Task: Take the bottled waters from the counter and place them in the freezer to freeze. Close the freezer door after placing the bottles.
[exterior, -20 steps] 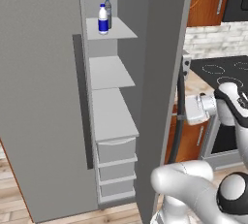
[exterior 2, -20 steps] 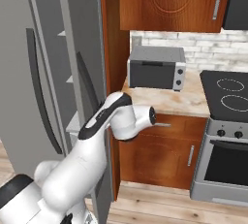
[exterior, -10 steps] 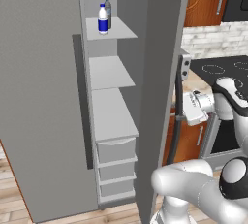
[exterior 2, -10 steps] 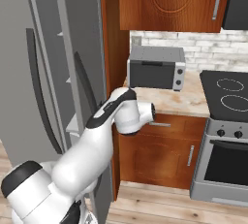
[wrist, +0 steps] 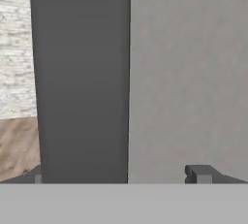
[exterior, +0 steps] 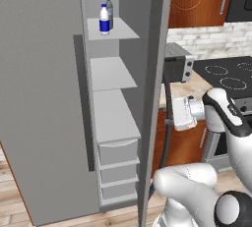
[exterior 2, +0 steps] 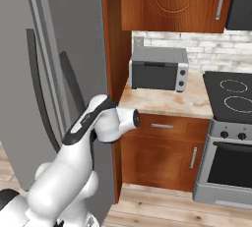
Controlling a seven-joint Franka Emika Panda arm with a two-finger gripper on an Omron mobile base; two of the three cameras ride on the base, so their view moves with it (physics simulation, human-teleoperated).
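My fingers (wrist: 198,173) are spread wide around the freezer door's dark handle (wrist: 82,82); both bottled waters (exterior: 106,17) stand on the top shelf (exterior: 115,32).

The freezer door (exterior: 44,98) is finished in flat, matt grey, faintly grained, with a dark, smooth handle (wrist: 82,77). The shelves (exterior: 114,118) look like pale, matt plastic. The counter (exterior 2: 172,100) is seen as marbled tan stone, the cabinets (exterior 2: 162,155) as reddish, slightly glossy wood. The bottles (exterior: 105,18) are perhaps plastic.
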